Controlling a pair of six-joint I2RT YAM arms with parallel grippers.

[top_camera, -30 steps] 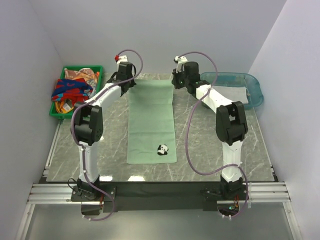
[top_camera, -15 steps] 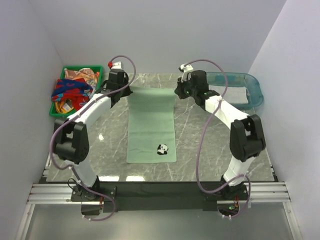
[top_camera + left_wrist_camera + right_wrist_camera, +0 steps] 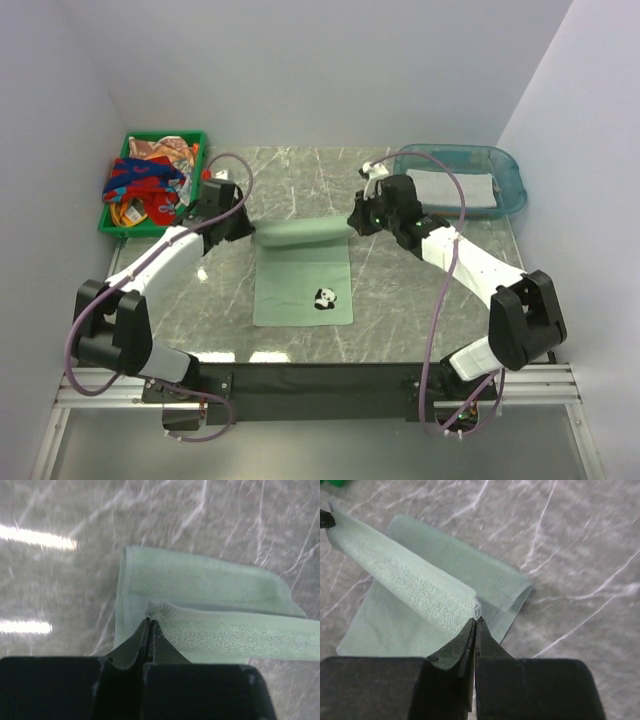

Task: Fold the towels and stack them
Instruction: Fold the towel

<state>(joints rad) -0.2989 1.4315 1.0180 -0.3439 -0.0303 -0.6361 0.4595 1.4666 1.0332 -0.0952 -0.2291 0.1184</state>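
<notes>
A sage green towel (image 3: 303, 280) with a small panda (image 3: 324, 298) lies lengthwise on the marble table. Its far edge is lifted and curled over toward the near end. My left gripper (image 3: 250, 228) is shut on the far left corner (image 3: 155, 607). My right gripper (image 3: 352, 222) is shut on the far right corner (image 3: 477, 611). The lifted strip (image 3: 405, 577) hangs taut between the two grippers above the flat part. More towels (image 3: 150, 180), red with blue lettering and orange patterned, are heaped in the green tray (image 3: 112, 228). A whitish towel (image 3: 450, 186) lies in the blue tub (image 3: 510, 180).
The green tray stands at the back left corner and the clear blue tub at the back right. Grey walls close in both sides and the back. A black strip (image 3: 320, 378) runs along the near table edge by the arm bases.
Both grippers have pulled the towel's far edge up and toward the near side, from the back of the table to about its middle. The far half now curls over.
</notes>
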